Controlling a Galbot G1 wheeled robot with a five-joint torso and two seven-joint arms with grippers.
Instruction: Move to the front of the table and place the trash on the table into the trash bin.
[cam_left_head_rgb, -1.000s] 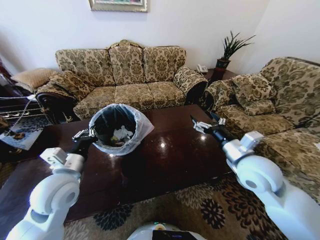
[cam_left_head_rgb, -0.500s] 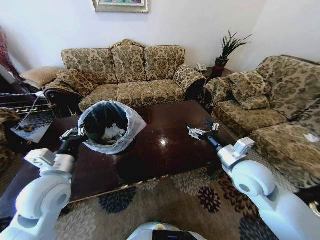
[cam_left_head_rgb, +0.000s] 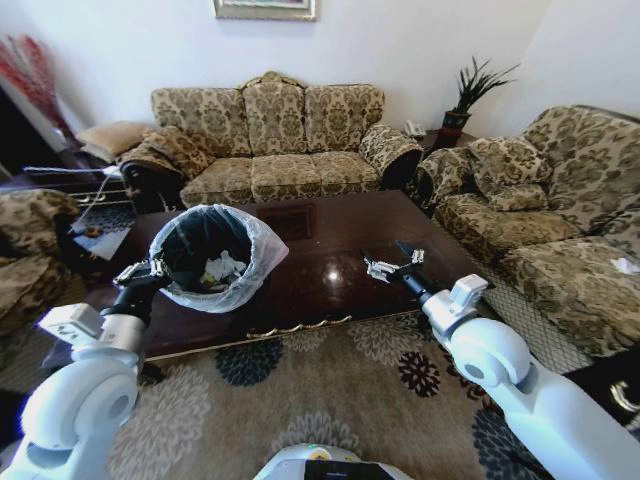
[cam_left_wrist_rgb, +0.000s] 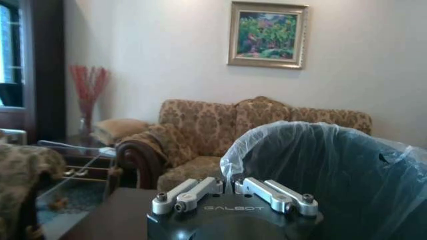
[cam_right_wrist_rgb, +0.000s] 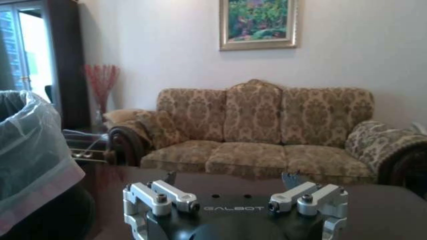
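The dark glossy table (cam_left_head_rgb: 335, 290) lies ahead beyond a strip of carpet. At its left part is the black trash bin (cam_left_head_rgb: 200, 240) with its white bag folded over the rim; crumpled white trash (cam_left_head_rgb: 222, 268) lies inside. My left gripper (cam_left_head_rgb: 148, 270) is shut on the bin's near rim; in the left wrist view the gripper (cam_left_wrist_rgb: 227, 186) meets the bag-covered trash bin (cam_left_wrist_rgb: 320, 170). My right gripper (cam_left_head_rgb: 390, 260) hovers open over the table's right part. In the right wrist view the gripper (cam_right_wrist_rgb: 229, 177) holds nothing, and the bin's bag (cam_right_wrist_rgb: 33, 145) shows at the side.
A patterned sofa (cam_left_head_rgb: 270, 140) stands behind the table and a second sofa (cam_left_head_rgb: 560, 220) to the right. An armchair (cam_left_head_rgb: 25, 245) and a cluttered side stand (cam_left_head_rgb: 90, 195) are at the left. A potted plant (cam_left_head_rgb: 465, 95) fills the back corner. Floral carpet (cam_left_head_rgb: 300, 400) lies before me.
The whole head view has pulled back and turned a little: the table sits farther off and more carpet shows. Both arms keep their pose, the left still on the bin.
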